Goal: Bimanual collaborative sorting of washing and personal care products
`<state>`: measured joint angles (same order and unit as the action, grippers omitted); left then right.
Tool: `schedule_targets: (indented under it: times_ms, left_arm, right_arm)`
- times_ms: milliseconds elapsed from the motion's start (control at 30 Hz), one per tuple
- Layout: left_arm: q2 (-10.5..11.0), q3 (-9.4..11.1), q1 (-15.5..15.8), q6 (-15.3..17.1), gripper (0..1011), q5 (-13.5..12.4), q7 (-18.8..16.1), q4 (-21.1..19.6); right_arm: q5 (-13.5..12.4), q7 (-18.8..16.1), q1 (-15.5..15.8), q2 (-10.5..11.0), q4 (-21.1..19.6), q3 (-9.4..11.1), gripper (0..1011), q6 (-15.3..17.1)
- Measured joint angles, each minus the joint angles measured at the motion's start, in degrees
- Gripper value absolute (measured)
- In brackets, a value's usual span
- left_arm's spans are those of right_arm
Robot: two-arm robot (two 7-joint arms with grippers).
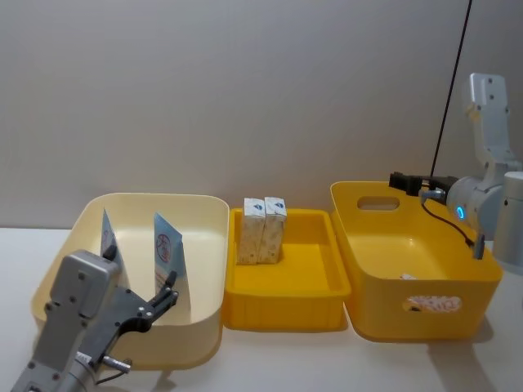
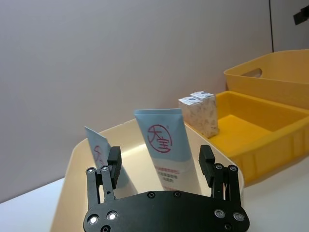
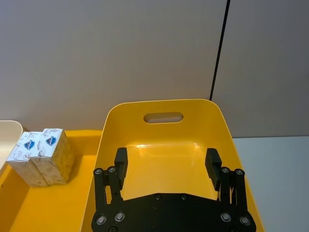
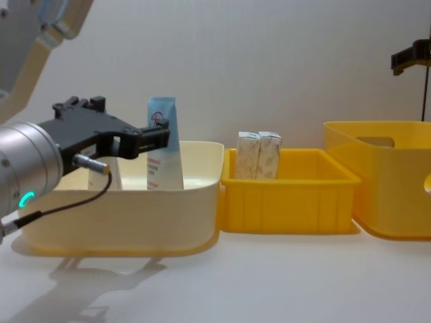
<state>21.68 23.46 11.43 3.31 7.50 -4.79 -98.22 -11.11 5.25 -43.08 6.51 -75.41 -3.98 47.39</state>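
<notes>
While both grippers stand spread wide with nothing held, the layout is logged against their fingers. Cream bin: lies under and ahead of the left gripper, whose fingers reach in over its near rim. Deep yellow bin, with a handle slot in its far wall: sits below and ahead of the right gripper, the slot in line with the gap between the fingers. Shallow yellow tray: sits between the two bins, to the right of the left fingers and to the left of the right fingers. Two light-blue tubes stand upright in the cream bin. The nearer tube is just ahead of the left fingertips, facing the gap; contact cannot be told. The other tube stands beyond the left-hand finger. Two cartons stand upright, pressed side by side, at the tray's far left, well apart from both sets of fingers.
</notes>
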Motion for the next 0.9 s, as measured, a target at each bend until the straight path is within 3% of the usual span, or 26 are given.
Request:
schedule_targets:
  times_ms: [367, 900]
  left_arm:
    - [-1.0, -2.0, -1.6, -0.7, 1003, -0.6, -2.6, -1.1]
    - [-2.4, -6.1, 0.1, -1.6, 1003, 5.6, 1.2, 5.5]
  right_arm:
    - [0.0, 0.0, 0.0, 0.0, 0.0, 0.0, 1001, 0.0]
    - [0.0, 0.0, 0.0, 0.0, 0.0, 0.0, 1001, 0.0]
